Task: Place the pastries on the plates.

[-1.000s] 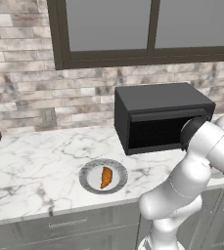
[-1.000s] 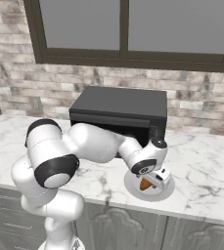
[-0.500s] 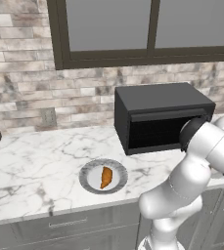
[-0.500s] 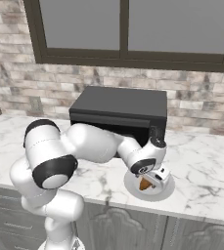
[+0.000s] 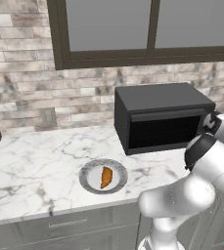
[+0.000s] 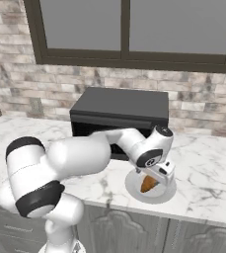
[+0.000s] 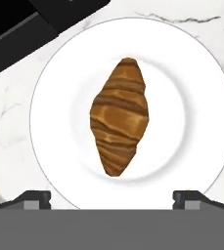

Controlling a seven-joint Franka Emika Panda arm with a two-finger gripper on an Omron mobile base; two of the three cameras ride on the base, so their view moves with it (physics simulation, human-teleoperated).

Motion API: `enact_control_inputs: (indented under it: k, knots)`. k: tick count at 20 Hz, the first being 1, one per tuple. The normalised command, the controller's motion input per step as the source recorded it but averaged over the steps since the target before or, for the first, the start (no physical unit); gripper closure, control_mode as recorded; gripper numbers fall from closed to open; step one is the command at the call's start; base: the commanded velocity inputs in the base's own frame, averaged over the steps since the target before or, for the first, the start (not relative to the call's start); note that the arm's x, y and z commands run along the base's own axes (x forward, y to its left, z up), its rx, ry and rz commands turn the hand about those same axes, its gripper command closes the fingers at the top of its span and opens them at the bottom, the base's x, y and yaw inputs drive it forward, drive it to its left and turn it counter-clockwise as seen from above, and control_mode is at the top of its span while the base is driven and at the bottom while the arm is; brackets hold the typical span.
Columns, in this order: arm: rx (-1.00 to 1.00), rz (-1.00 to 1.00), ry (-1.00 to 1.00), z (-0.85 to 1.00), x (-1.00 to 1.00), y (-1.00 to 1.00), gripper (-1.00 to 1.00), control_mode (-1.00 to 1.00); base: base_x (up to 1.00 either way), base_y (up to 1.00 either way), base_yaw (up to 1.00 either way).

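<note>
Marble counter [image 5: 40, 161] | hand [image 7: 111, 197] spread wide above croissant [image 7: 119, 115] on plate [image 7: 50, 97] | fingertips [image 7: 33, 199] barely visible

No readable text, labels, brands or numbers anywhere: microwave [image 5: 162, 117], plates [image 5: 88, 177], counter [image 5: 35, 166] and wall all plain, unmarked.

Arm [image 6: 80, 153] reaches forward and to the right off the base, elbow bent, forearm running low. Wrist turned down, gripper [image 6: 159, 179] pointing straight down. Fingertips [image 7: 33, 197] wide apart at the hand view's bottom edge, jaws spread, nothing between them.
</note>
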Motion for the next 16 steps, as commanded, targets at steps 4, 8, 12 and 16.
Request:
enact_control_inputs:
  k: [4, 8, 12, 16]
  knots:
    - [0.0, 0.0, 0.0, 0.09, -0.84, 0.85, -1.0, -1.0, 0.0, 0.0, 0.0]
    - [0.0, 0.0, 0.0, 0.24, -0.71, 1.0, -1.0, -1.0, 0.0, 0.0, 0.0]
    - [-0.02, 0.0, 0.0, 0.21, -0.43, 1.0, -1.0, -1.0, 0.0, 0.0, 0.0]
    - [-0.04, 0.0, 0.04, 0.08, -0.01, 0.98, -1.0, -1.0, 0.0, 0.0, 0.0]
